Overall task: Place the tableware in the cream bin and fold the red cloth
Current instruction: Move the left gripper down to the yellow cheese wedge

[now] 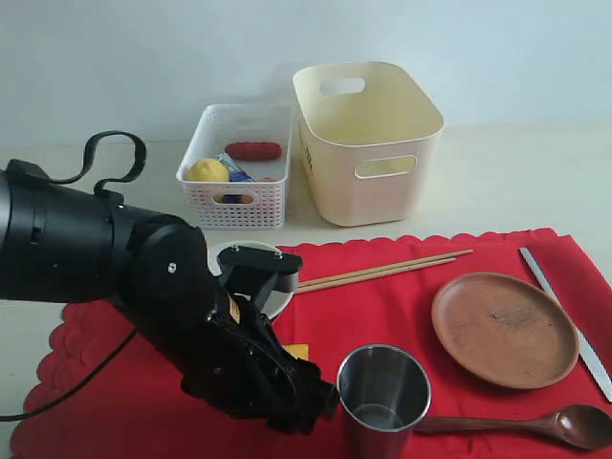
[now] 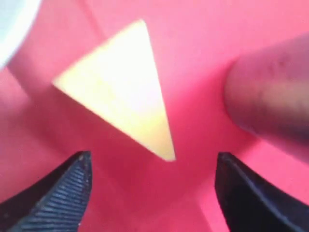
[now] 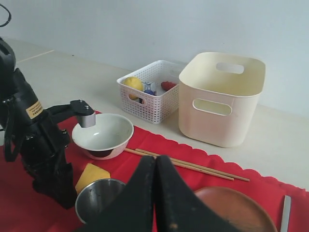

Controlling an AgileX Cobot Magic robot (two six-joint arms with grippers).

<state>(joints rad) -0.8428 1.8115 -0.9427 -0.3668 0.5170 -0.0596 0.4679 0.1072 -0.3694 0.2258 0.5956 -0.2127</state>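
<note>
L gripper point(image 2: 153, 162) hanging low over red cloth point(image 1: 382, 306), jaws wide apart, gripping nothing. Cheese wedge point(image 2: 118, 92) lying just ahead of the tips. Steel cup point(image 1: 384, 387) standing close beside it at cloth's front edge, so tight room there. Tips maybe touching cloth, view too blurry. R gripper point(image 3: 155, 159) hanging closed, holding nothing. Bare cloth showing betw. chopsticks point(image 1: 382, 270) and cup. Knife point(image 1: 564, 311) lying along cloth's right edge. Plate point(image 1: 504, 328), spoon point(image 1: 535, 424), bowl point(image 3: 103, 135) sitting on cloth. Cream bin point(image 1: 368, 143) standing behind cloth, next to white basket point(image 1: 239, 201).

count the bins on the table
2: the white perforated basket with food and, just right of it, the taller cream bin, both beyond the red cloth. None looks hidden.
</note>
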